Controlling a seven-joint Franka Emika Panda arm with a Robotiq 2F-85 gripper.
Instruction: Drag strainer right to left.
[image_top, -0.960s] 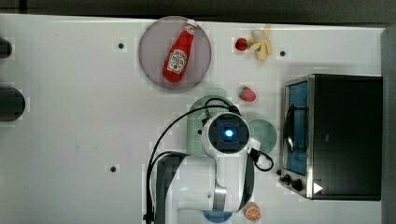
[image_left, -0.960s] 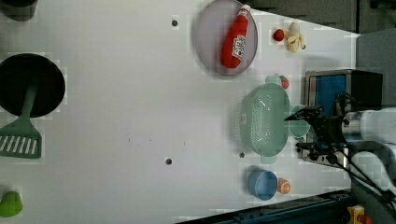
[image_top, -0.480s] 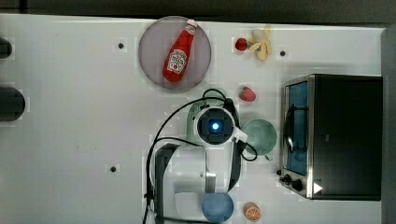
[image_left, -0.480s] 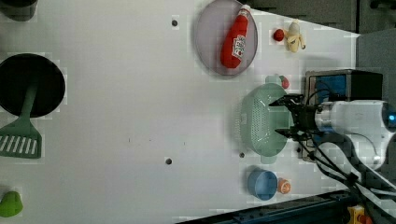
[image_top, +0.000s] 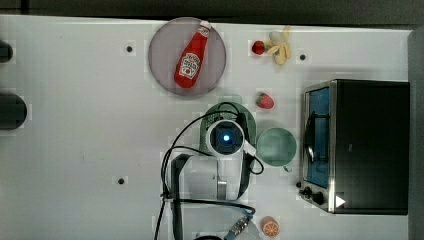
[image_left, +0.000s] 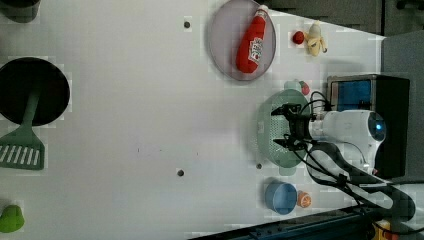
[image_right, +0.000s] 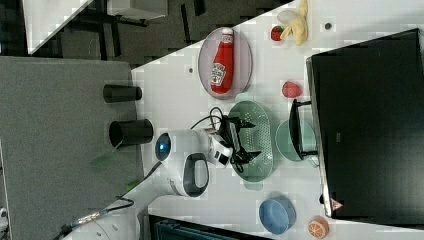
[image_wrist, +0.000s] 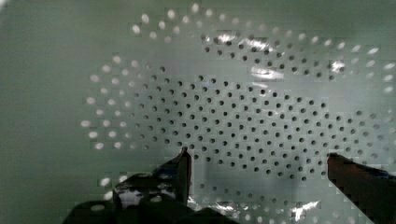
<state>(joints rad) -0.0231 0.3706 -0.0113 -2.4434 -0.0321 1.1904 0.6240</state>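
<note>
The strainer (image_left: 270, 145) is a pale mint-green oval with a dotted centre, lying on the white table beside the toaster oven. My gripper (image_left: 276, 128) hangs open over its perforated bowl, the fingertips spaced along its length. The right view shows the same: the gripper (image_right: 252, 138) spread wide above the strainer (image_right: 264, 131). In the wrist view the strainer's holes (image_wrist: 233, 112) lie close beneath the gripper (image_wrist: 259, 161), with nothing between the fingers. In the top view my wrist covers most of the strainer (image_top: 250, 124).
A round green cup (image_top: 276, 146) sits between the strainer and the toaster oven (image_top: 360, 145). A strawberry (image_top: 265, 100) lies close by. A plate (image_top: 160, 60) holds a ketchup bottle (image_top: 191, 59). A blue bowl (image_left: 281, 197) and an orange slice (image_top: 270, 226) lie near the table edge.
The arm has swung from over the cup side towards the left view's left, so the gripper now stands over the strainer's centre. It stayed open. The strainer has not moved.
</note>
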